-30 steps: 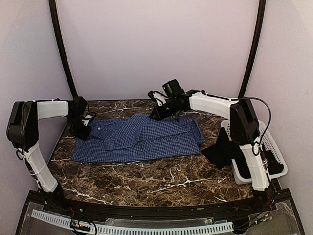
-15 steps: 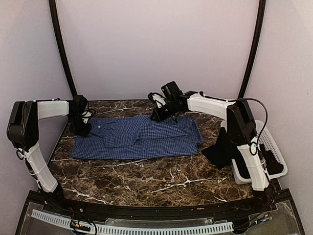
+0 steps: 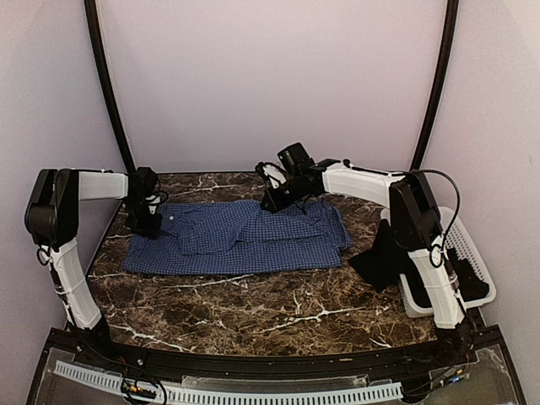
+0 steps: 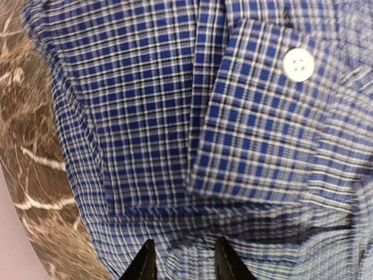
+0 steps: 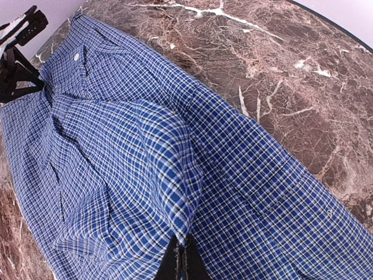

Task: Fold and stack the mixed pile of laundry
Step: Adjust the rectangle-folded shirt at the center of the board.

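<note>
I see my left gripper [image 4: 183, 265] with its tips slightly parted over the checked shirt [image 4: 151, 116]. Its cuff shows a white button [image 4: 299, 63], and the marble table [image 4: 35, 192] is bare beside it.

Veined brown marble counter [image 3: 253, 308] carrying a white basket [image 3: 477, 257].
The perforated basket is sitting at the counter's right edge; two black curved poles [image 3: 105, 93] are rising against pale walls [image 3: 270, 76] behind.

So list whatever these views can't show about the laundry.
Black garment: top view, the right arm covers much of it.
Basket: top view, the same arm hides most of its inside.
Shirt: left wrist view, cropped by the frame, blurred at right.
</note>
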`<action>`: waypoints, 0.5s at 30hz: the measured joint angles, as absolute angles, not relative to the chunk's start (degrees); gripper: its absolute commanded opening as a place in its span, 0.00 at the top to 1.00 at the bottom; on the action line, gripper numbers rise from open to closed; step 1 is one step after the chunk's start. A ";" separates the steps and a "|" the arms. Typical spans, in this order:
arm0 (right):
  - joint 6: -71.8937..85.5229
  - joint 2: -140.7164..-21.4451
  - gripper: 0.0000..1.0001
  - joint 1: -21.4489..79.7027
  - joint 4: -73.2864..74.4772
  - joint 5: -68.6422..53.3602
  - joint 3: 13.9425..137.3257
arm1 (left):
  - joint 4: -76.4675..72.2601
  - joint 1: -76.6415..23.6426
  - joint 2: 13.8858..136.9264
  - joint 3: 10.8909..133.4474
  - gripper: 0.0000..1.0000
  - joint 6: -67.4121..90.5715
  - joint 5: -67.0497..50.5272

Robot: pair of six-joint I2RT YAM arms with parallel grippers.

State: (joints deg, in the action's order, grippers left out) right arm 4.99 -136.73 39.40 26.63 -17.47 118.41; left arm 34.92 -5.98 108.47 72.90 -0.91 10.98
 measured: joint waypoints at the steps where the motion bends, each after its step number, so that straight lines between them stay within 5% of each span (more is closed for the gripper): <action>1: 4.95 -136.75 1.00 39.40 26.72 -17.50 118.54 | 34.79 -6.02 107.48 72.53 0.58 -0.34 10.04; 9: 4.97 -137.38 1.00 39.38 26.94 -17.02 118.65 | 30.06 -6.85 92.23 68.53 0.58 8.14 -5.96; 15: 4.99 -138.10 1.00 39.31 27.03 -16.78 118.65 | 23.59 -8.62 92.53 61.56 0.59 16.93 -16.62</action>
State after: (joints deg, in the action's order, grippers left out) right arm 4.99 -138.10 39.31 27.03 -16.78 118.65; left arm 23.59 -8.62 92.53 61.56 16.93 -16.62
